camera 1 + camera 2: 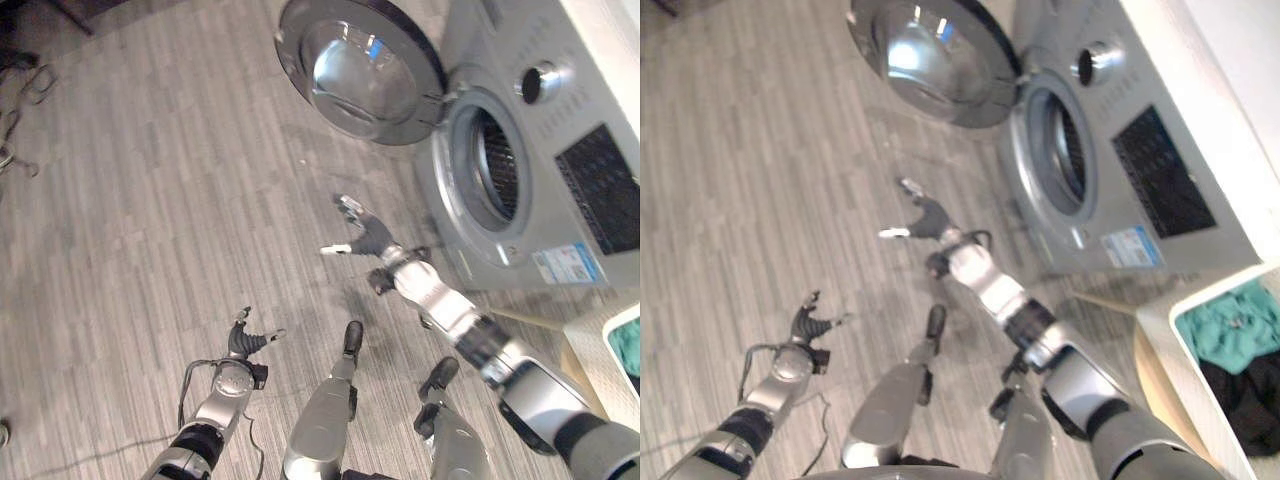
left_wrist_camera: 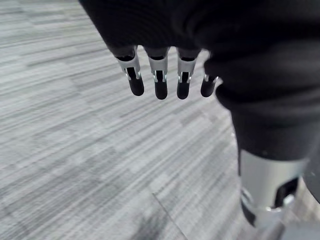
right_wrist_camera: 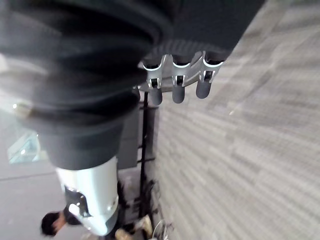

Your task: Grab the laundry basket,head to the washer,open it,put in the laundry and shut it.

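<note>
The silver washer [image 1: 560,150] stands at the upper right with its round door [image 1: 360,68] swung wide open to the left, leaving the drum opening [image 1: 492,165] bare. My right hand [image 1: 362,230] hovers over the floor in front of the opening, fingers straight, holding nothing. My left hand [image 1: 243,343] hangs low at the lower left, fingers relaxed and empty. The white laundry basket [image 1: 1160,340] sits at the far right with teal laundry [image 1: 1230,325] and dark laundry [image 1: 1240,400] inside.
Grey plank flooring [image 1: 150,200] spreads across the left and middle. A wooden stool stands under the basket. In the right wrist view, a dark metal stand [image 3: 145,150] and a person [image 3: 55,225] show in the distance.
</note>
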